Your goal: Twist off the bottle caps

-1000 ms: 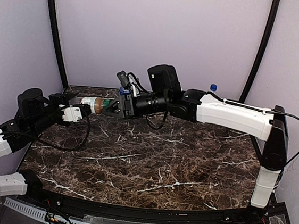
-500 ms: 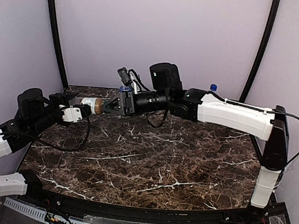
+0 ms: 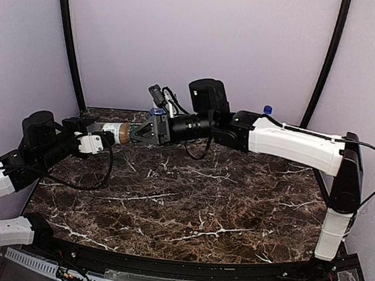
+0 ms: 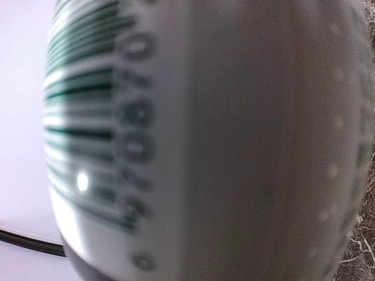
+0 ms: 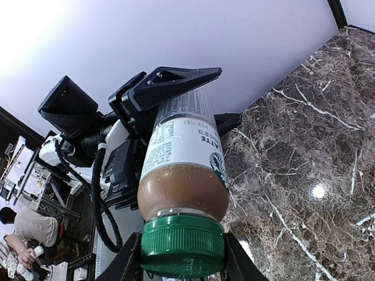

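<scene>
1. Above the far-left part of the marble table (image 3: 201, 202), the coffee bottle (image 3: 111, 131) hangs on its side between two arms, its green cap (image 5: 183, 244) pointing toward the right arm.

2. We judge the step in hand to be the twist-off. To do it well, we would keep the right wrist's roll axis in line with the bottle's neck. The left arm should stay rigid so that only the cap turns. Squeeze on the cap should be enough to stop slipping on its ribbed rim, and the cap should draw straight back along the neck once the thread frees. The bottle is partly full, so a tilt or jerk could spill coffee.

3. The left gripper (image 3: 101, 133) is clamped around the labelled body of the bottle, one black finger above and one below in the right wrist view. The left wrist view shows mostly a blurred close-up of the bottle, with its barcode on the left.

4. The right gripper (image 5: 183, 260) is closed down to the cap's width. Its two fingers press the cap's opposite sides and touch nothing else.

5. A blue-capped bottle (image 3: 267, 110) peeks from behind the right arm at the far right, cap on and well apart from the action.
</scene>
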Controlling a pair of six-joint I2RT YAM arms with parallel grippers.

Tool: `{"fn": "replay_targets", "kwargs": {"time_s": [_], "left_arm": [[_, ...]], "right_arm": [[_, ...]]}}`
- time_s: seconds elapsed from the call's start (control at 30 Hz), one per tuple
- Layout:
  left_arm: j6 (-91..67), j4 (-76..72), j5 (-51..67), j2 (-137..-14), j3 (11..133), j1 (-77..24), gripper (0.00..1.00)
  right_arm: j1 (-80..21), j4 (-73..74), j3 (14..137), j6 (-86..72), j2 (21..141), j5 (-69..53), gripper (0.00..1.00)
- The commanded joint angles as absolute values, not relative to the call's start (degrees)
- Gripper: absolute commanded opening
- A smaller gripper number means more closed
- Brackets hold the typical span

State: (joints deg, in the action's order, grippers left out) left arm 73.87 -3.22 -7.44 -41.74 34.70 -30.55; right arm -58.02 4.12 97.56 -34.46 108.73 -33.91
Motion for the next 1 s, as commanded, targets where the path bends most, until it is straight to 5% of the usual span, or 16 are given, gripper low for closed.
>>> {"fn": "replay_targets", "kwargs": {"time_s": [0.0,0.23,0.5,0.8,0.87,0.97], "left_arm": [[68.9,4.7,-0.1,-41.1,36.6,-30.8,0.30],[62.0,27.9,22.7,-41.0,42.8,-30.8,0.28],[58.4,34.1,29.1,-41.3,45.2,-30.8,0.27],[54.6,32.0,27.6,-41.2,45.1,-30.7,0.27],[54.2,31.1,26.9,-41.3,44.9,-30.8,0.27],[53.9,26.4,22.0,-41.2,42.9,-30.8,0.31]], "right_arm": [[-59.0,7.3,98.9,-27.2,106.5,-34.9,0.00],[-66.6,17.5,100.1,6.5,103.7,-24.6,0.00],[-73.4,21.8,97.0,35.0,100.8,-8.2,0.00],[-74.6,21.6,95.9,38.9,97.9,1.7,0.00],[-74.6,19.1,94.5,37.0,96.8,4.8,0.07],[-74.1,16.1,94.3,29.5,95.8,8.3,0.31]]}}
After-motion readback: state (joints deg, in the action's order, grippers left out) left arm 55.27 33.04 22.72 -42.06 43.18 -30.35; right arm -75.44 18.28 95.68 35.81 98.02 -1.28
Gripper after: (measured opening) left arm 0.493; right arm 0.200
